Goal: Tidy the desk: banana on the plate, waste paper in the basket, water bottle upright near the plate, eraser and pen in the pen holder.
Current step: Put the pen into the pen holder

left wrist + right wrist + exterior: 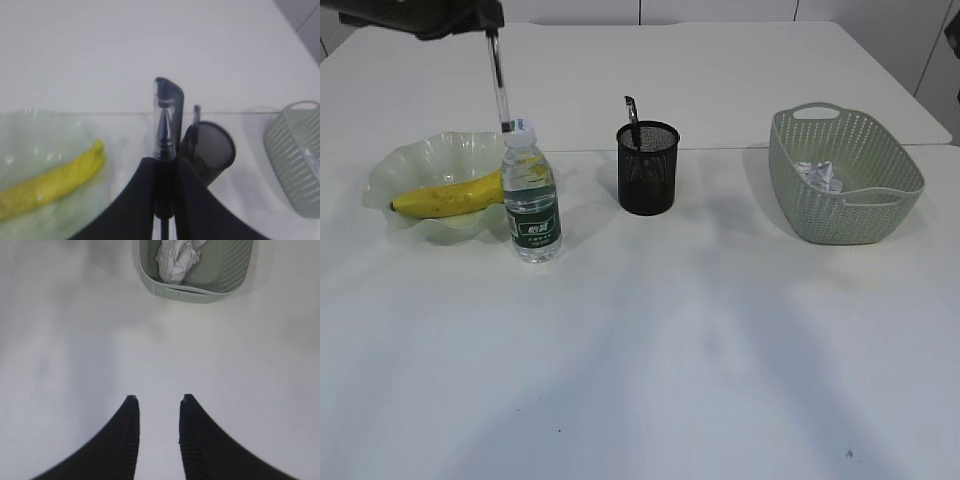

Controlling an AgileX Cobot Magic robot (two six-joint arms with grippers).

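Overhead, left fingers [165, 165] pinch the pen [499, 85] vertical; right fingers [159, 400] apart, empty.

the water bottle's [531, 195] green label print is too small to read.

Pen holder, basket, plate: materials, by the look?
Pen holder: black wire mesh, likely metal, matte; light shows through the weave.
Basket: grey-green moulded plastic, probably; slotted walls, cut-out handle, dull sheen.
Plate: pale green, translucent, wavy rim, glossy highlights; glass or clear plastic, cannot tell which.
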